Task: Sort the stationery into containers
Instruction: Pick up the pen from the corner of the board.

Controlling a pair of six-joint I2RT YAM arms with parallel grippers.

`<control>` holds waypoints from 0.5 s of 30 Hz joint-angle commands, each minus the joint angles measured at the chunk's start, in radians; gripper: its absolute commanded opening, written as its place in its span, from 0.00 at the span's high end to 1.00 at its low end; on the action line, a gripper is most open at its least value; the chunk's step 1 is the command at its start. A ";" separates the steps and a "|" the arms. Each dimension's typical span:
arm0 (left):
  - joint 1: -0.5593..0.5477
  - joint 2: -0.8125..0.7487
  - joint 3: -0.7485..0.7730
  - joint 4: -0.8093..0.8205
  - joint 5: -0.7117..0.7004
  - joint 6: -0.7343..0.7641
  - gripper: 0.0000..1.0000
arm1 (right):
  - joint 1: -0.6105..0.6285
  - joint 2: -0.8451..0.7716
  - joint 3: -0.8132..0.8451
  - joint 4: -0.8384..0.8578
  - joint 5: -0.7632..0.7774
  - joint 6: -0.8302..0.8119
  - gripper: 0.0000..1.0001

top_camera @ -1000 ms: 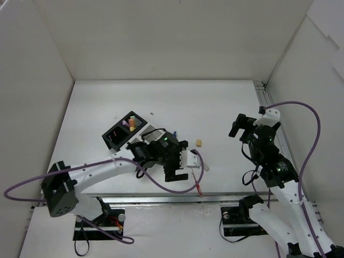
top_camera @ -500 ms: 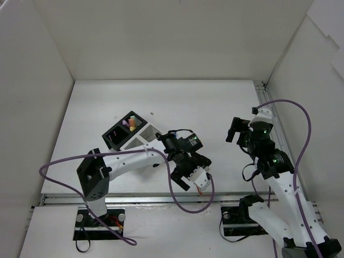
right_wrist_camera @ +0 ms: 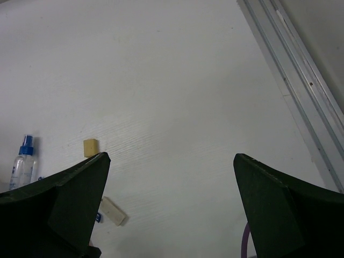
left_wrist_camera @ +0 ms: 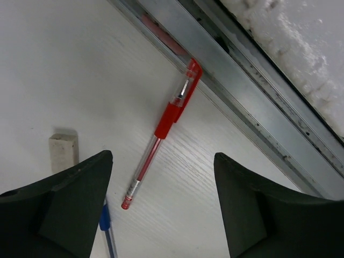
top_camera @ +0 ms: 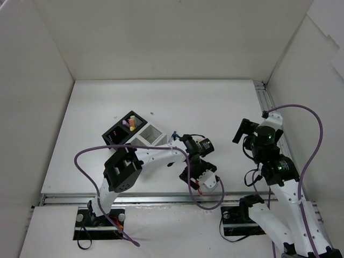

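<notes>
One left pincer [left_wrist_camera: 162,158] moved over red pen [left_wrist_camera: 164,121], narrowing

A red pen [left_wrist_camera: 164,141], beige eraser [left_wrist_camera: 64,152], blue-capped clear bottle [right_wrist_camera: 23,164]

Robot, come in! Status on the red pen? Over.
Left claw open over red pen, not gripping. Right claw open, empty. Eraser and blue pen close by; metal rail at pen's cap.

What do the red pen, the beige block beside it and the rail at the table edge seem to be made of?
The red pen looks plastic: clear glossy barrel, opaque red grip and cap. The beige block is probably a rubber eraser: matte faces. The rail seems metal, perhaps aluminium: grey sheen, straight grooves.
</notes>
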 commanded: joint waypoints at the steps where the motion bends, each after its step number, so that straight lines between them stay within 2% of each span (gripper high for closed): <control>1: -0.017 -0.027 0.026 0.102 0.060 -0.060 0.31 | -0.005 0.033 0.043 0.022 0.034 0.008 0.02; 6: -0.017 -0.036 -0.046 0.235 0.069 -0.117 0.52 | -0.007 0.040 0.040 0.022 0.020 -0.001 0.02; 15: -0.017 0.001 -0.094 0.182 0.034 -0.061 0.60 | -0.002 0.052 0.048 0.022 0.037 -0.004 0.02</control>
